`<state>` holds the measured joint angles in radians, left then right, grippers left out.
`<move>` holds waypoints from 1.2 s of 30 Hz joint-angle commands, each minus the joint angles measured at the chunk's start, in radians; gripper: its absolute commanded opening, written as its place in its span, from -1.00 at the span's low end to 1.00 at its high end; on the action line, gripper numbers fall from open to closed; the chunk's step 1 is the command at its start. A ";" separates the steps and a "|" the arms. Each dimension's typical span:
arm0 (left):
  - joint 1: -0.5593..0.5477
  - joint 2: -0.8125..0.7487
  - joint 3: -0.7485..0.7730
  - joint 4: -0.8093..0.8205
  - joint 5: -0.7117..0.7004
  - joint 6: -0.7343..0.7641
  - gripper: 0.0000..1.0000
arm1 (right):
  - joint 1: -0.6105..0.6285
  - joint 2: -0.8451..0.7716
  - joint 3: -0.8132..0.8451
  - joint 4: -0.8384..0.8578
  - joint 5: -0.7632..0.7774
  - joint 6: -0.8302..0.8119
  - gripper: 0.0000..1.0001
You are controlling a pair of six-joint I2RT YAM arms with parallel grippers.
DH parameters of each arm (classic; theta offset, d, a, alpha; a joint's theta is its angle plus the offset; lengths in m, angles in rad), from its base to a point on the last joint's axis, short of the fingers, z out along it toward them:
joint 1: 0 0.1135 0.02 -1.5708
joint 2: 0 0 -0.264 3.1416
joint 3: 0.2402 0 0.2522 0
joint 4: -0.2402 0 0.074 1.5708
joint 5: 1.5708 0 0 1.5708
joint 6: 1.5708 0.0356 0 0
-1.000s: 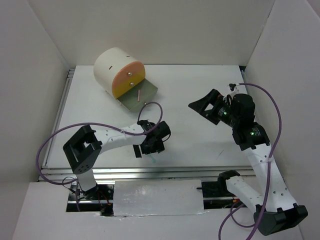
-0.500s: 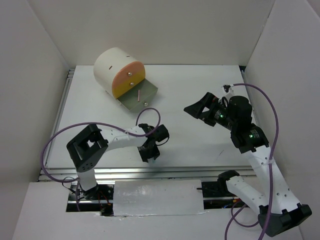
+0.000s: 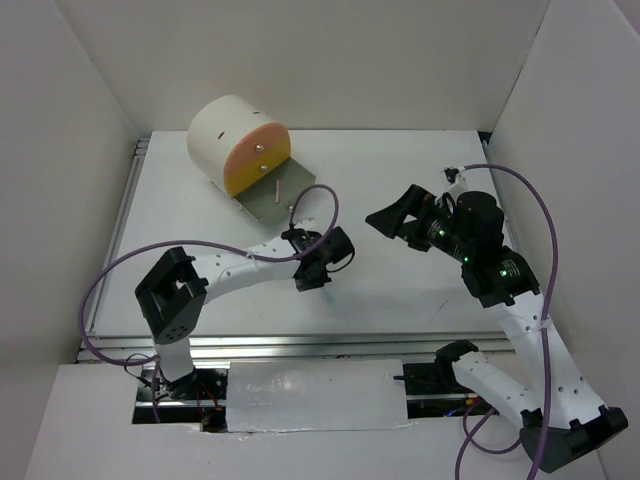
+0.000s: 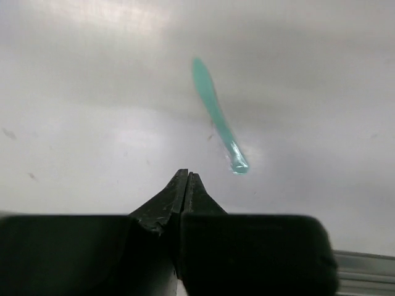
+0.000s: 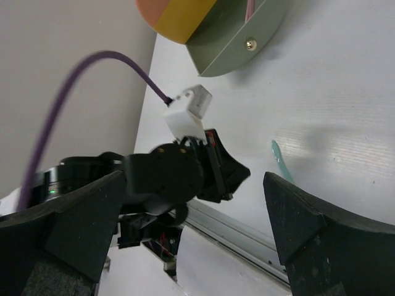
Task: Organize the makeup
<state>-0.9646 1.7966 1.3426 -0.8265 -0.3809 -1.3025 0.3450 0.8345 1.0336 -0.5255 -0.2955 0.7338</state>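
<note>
- Looking from the top camera: one cream box (image 3: pixel 225 135) is standing with its one green tray (image 3: pixel 298 183) carrying one pink stick (image 3: pixel 275 187); the left gripper (image 3: pixel 310 280) is hovering on the box's near side, the right gripper (image 3: pixel 388 215) to the box's right, jaws gaping wide.
- Left wrist: the jaws are pressing together on nothing; one teal stick (image 4: pixel 216 117) is lying free on the table (image 4: pixel 92 123).
- Right wrist: both fingers (image 5: pixel 62 228) are standing wide apart; the teal stick is lying nearward of the box.

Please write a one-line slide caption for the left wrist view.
Left gripper shut and empty; the teal stick lies on the white table beyond its tips.
</note>
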 commanded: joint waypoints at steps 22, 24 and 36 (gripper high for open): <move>0.072 0.125 0.207 -0.011 0.128 -0.093 0.99 | 0.005 -0.018 0.075 -0.093 0.205 -0.017 1.00; 0.070 0.164 0.220 -0.029 0.169 -0.162 0.99 | 0.005 -0.025 0.075 -0.099 0.222 -0.017 1.00; 0.081 0.351 0.308 -0.131 0.215 -0.366 0.94 | 0.026 -0.075 0.069 -0.087 0.231 -0.048 1.00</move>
<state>-0.8875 2.1223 1.6554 -0.9199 -0.1932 -1.5955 0.3550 0.7742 1.0626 -0.6174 -0.0917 0.7120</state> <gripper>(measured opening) 0.977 0.999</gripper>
